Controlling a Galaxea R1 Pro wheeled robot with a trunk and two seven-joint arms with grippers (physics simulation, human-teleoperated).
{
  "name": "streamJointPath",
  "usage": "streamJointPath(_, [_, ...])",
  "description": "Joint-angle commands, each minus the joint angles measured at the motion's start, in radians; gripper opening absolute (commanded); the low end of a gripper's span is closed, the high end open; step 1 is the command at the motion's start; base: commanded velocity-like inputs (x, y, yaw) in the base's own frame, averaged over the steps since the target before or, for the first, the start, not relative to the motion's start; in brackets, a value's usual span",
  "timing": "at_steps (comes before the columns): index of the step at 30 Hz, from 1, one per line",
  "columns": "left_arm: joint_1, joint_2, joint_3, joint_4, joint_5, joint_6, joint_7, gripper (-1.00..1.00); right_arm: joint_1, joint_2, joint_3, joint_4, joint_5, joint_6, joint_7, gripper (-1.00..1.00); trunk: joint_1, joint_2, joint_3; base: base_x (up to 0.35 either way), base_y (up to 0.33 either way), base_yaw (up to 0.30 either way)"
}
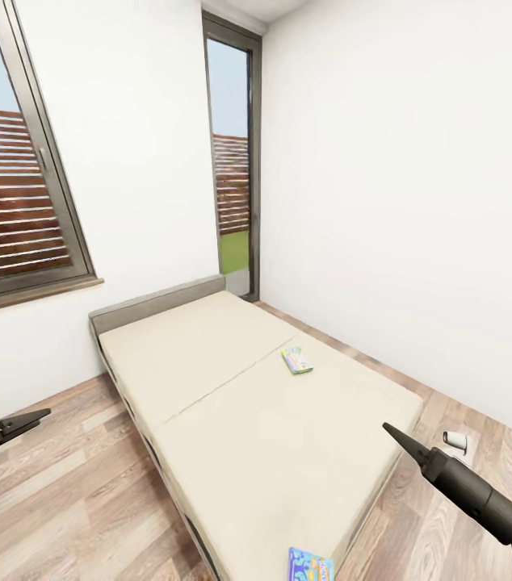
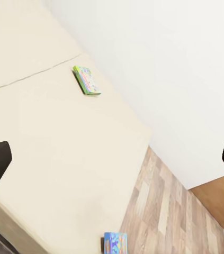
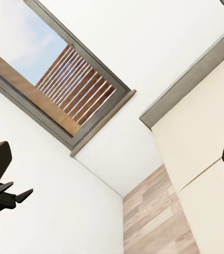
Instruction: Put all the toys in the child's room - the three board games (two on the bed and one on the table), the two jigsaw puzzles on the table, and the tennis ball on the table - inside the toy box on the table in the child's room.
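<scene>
Two board games lie on the bed (image 1: pixel 232 403): the pale green-edged one (image 1: pixel 296 360) sits near the middle of the mattress, toward the side by the plain white wall, and the blue one (image 1: pixel 310 566) rests at the near corner of the mattress, its box partly cut off by the head view's lower edge; neither is touched by an arm. Both arms are held out low on either side of the bed, the left gripper (image 1: pixel 22 422) over the wooden floor (image 1: pixel 62 500) and the right gripper (image 1: pixel 405 444) above the mattress's near right edge; each wrist view shows its fingers spread wide apart with nothing between them. By my reading the robot is at the approach step for the bed's games, with no grasp begun; the blue box is the closer target; the next move calls for closing in on the bed, lowering a gripper to that box's edge, and getting the fingers around so thin and flat a thing.
</scene>
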Motion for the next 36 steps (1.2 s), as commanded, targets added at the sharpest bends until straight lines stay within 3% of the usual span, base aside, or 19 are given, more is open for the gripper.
streamJointPath(1, [-0.002,-0.001,0.002,-0.001,-0.011,0.010,-0.009,1.00,-0.001,0.000,-0.001,0.000,-0.003,0.007,0.001,1.00,0.001,-0.002,-0.002,0.000,-0.056,0.011])
streamJointPath(10, [-0.002,-0.001,0.002,-0.001,-0.011,0.010,-0.009,1.00,-0.001,0.000,-0.001,0.000,-0.002,0.007,0.001,1.00,0.001,-0.002,0.000,0.000,-0.169,0.142])
streamJointPath(36, [-0.002,-0.001,0.001,-0.001,-0.011,0.010,-0.009,1.00,-0.001,-0.001,-0.001,0.000,-0.002,0.007,0.001,1.00,0.001,-0.002,0.012,0.000,-0.293,0.266])
